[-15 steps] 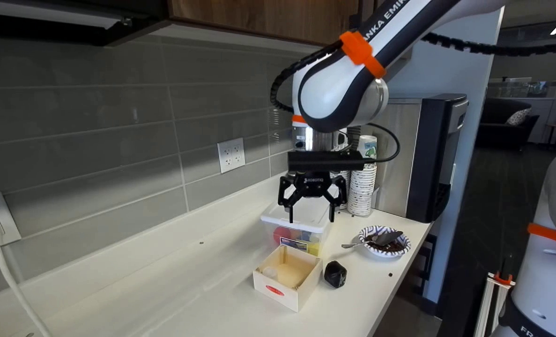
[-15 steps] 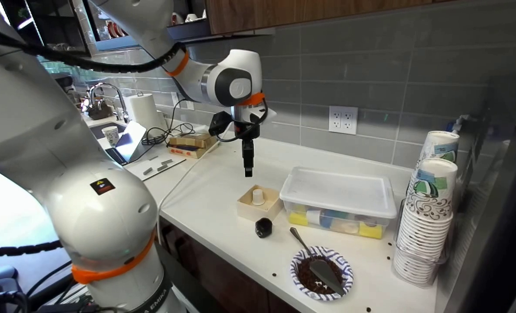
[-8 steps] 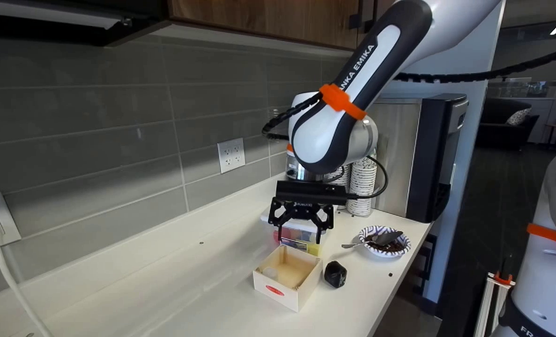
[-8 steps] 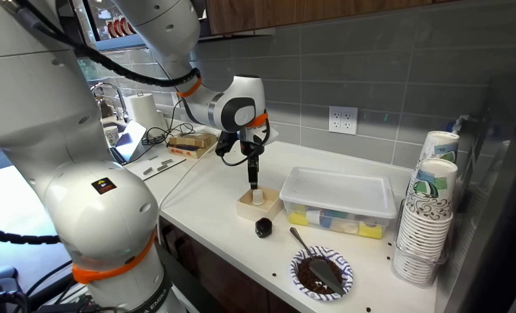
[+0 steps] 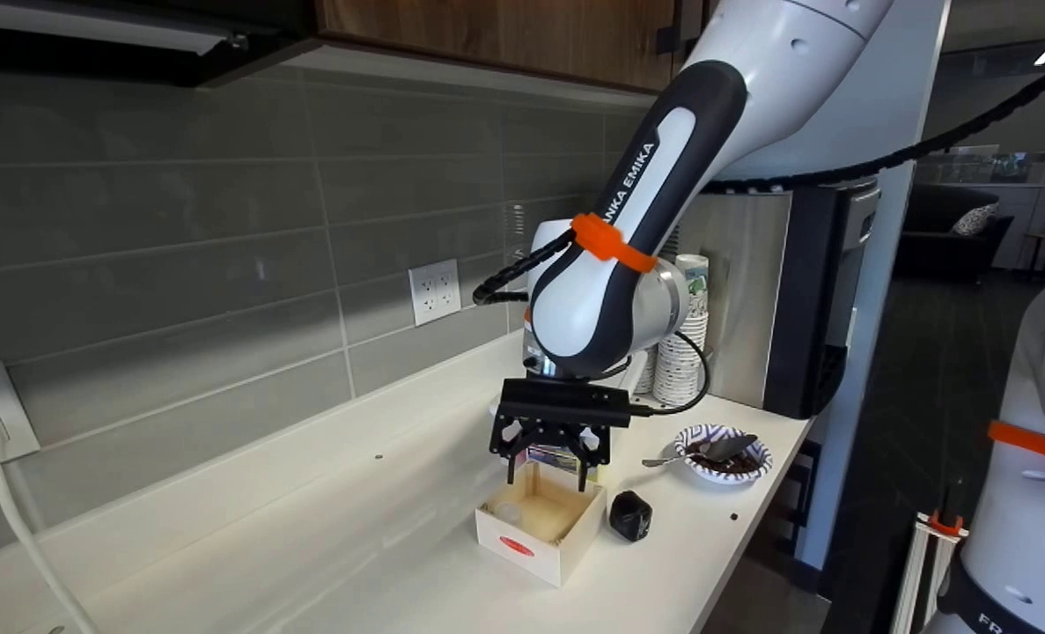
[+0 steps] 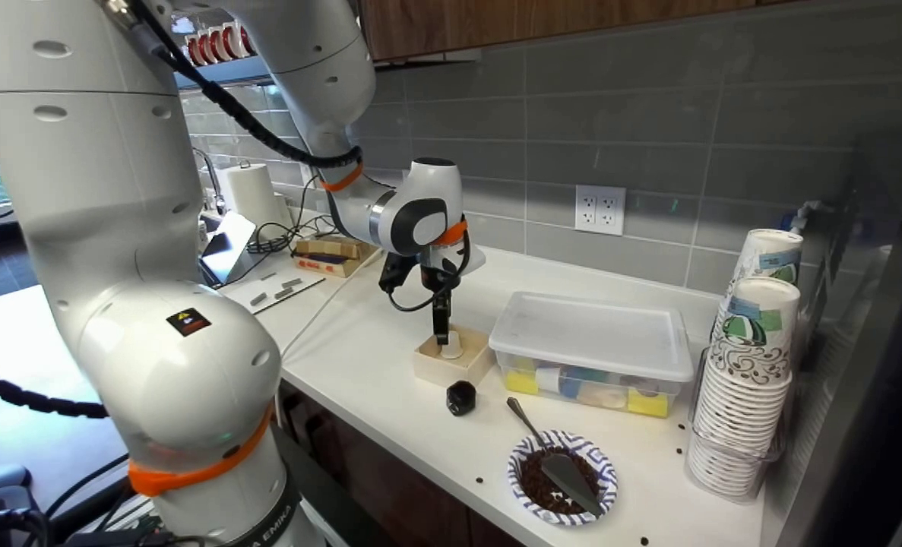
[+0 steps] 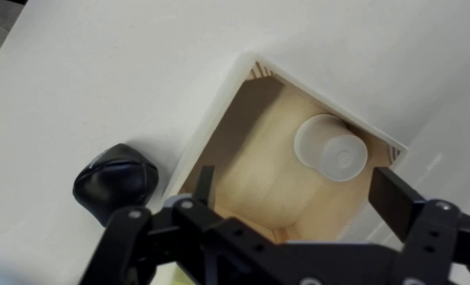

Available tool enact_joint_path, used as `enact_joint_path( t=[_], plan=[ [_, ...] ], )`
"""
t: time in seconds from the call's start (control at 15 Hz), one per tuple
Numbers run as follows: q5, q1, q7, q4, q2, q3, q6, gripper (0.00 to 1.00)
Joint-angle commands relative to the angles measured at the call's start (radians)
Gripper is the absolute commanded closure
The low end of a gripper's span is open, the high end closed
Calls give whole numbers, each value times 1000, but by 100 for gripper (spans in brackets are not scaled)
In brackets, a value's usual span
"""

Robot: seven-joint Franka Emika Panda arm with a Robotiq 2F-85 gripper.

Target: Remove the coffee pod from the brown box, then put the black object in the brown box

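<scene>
The brown box (image 5: 550, 568) sits on the counter, with a red mark on its front in an exterior view; it shows in the wrist view (image 7: 223, 103). The pale coffee pod (image 7: 343, 157) stands inside it, in one corner; a finger partly covers it in an exterior view (image 6: 453, 348). The black object (image 5: 630, 516) lies on the counter beside the box, apart from it, and shows in the wrist view (image 7: 116, 180). My gripper (image 5: 546, 486) is open and empty, pointing down, fingertips just over the box. In the wrist view the fingers (image 7: 292, 174) are spread wider than the pod.
A clear plastic tub (image 6: 591, 334) with a white lid stands close beside the box. A patterned bowl (image 6: 564, 475) with dark bits and a spatula is near the counter edge. Stacked paper cups (image 6: 747, 380) stand further along. The tiled wall (image 5: 179, 220) runs behind.
The arm has lowered my gripper from well above the counter to just over the box. The gripper stays open. The box, pod and black object have not moved.
</scene>
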Motion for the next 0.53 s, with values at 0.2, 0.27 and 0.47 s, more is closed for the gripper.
enact_joint_path(
  t=[0.2,0.27,0.47],
  plan=[
    [2,51,45,83,120,-51,48,0],
    [1,56,46,90,134,-57,51,0],
    [4,74,52,109,170,-74,56,0]
  ],
)
